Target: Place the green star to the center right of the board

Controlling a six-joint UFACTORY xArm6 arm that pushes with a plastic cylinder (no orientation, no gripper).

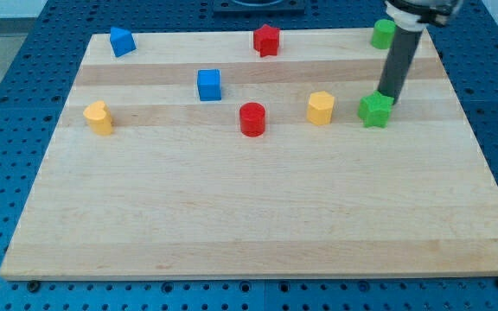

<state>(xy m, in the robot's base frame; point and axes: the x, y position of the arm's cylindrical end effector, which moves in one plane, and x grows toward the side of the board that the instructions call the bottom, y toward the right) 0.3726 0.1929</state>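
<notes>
The green star (374,111) lies on the wooden board (258,216), right of the middle and a little above mid-height. My tip (389,97) is at the star's upper right edge, touching or nearly touching it. The dark rod rises from there toward the view's top right.
A green cylinder (383,34) stands at the top right, behind the rod. A yellow block (321,108) sits just left of the star, then a red cylinder (252,119). A blue cube (208,85), a red star (266,40), a blue block (122,41) and a yellow block (98,117) lie further left.
</notes>
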